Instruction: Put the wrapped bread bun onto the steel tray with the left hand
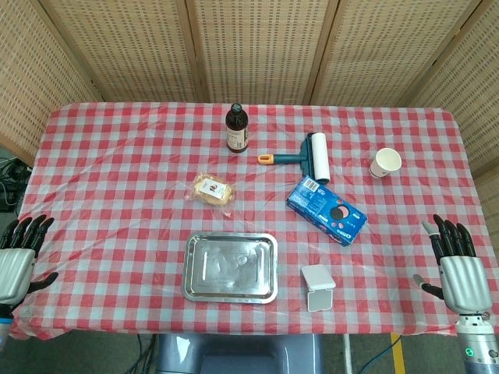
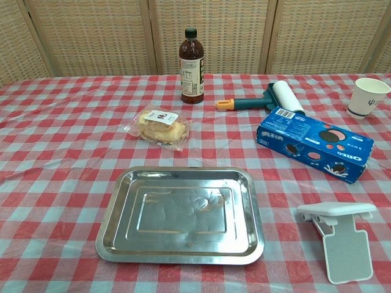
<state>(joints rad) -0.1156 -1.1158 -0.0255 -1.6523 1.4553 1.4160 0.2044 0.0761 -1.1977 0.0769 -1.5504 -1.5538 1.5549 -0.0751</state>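
The wrapped bread bun (image 1: 214,191) (image 2: 160,127) lies in clear plastic on the checked cloth, just beyond the steel tray (image 1: 231,266) (image 2: 116,235), which holds nothing. My left hand (image 1: 19,255) hovers at the table's left front corner, fingers spread and holding nothing, far from the bun. At the right front corner my right hand (image 1: 457,264) is likewise spread with nothing in it. Neither hand shows in the chest view.
A brown bottle (image 1: 237,128) stands at the back centre, with a lint roller (image 1: 308,156) to its right. A blue cookie box (image 1: 326,210), a paper cup (image 1: 385,163) and a small white stand (image 1: 318,287) occupy the right side.
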